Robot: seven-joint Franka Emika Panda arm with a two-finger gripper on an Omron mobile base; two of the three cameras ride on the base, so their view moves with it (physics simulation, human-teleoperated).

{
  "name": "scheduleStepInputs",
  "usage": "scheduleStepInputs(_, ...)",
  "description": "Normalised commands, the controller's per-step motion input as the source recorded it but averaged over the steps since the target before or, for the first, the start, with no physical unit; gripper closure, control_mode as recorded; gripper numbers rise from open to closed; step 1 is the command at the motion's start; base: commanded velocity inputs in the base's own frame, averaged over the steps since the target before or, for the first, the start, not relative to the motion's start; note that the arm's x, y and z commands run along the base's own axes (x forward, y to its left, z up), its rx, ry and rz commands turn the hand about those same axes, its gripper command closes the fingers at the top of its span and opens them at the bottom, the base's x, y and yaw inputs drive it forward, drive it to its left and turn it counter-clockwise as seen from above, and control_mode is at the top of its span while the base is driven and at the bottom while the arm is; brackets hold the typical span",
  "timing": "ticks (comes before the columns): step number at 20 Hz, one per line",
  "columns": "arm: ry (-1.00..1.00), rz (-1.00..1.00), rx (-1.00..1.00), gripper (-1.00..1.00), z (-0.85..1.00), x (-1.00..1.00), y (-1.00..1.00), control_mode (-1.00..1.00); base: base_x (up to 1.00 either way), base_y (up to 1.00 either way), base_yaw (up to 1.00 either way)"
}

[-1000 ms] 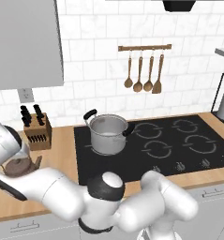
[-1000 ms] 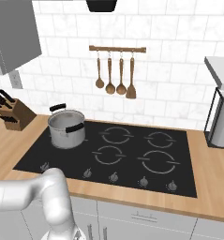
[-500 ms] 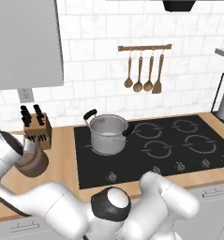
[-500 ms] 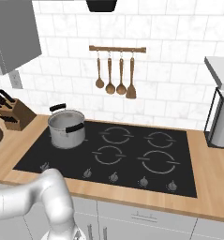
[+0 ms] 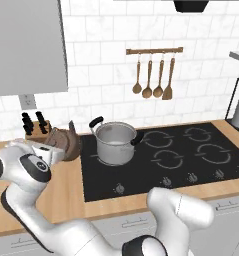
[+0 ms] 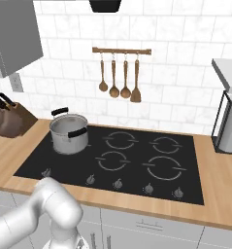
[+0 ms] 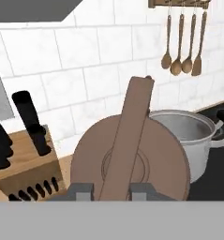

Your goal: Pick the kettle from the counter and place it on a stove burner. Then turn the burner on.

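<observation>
1. Jaws of the gripper (image 7: pixel 111 190) closed on the handle of the kettle (image 7: pixel 132 159).
2. Kettle held above the counter (image 5: pixel 66 187), between knife block (image 5: pixel 36 131) and pot (image 5: pixel 113 144).
3. No legible writing.
4. Black cooktop (image 6: pixel 137 165); white tile wall (image 6: pixel 175 58).

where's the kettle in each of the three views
Left base view: kettle at left, beside the steel pot.
Right base view: at the far left edge, before the knife block.
Hand view: centre, close up.
Shared landmark: the knife block.
</observation>
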Motion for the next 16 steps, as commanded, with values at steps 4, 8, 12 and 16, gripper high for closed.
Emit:
scheduleStepInputs(4,-0.34,-0.35,0.02,1.00,0.89,0.06,-0.95,-1.00,0.00,0.00,0.00)
scheduleStepInputs(8,-0.15,-0.40,0.06,1.00,1.00,0.21,-1.00,-1.00,0.00,0.00,0.00)
scheduleStepInputs(12,-0.02,-0.40,0.10,1.00,0.85,0.33,-1.00,-1.00,0.00,0.00,0.00)
scheduleStepInputs(16,0.00,-0.31,0.15,1.00,0.43,0.54,-1.00,-1.00,0.00,0.00,0.00)
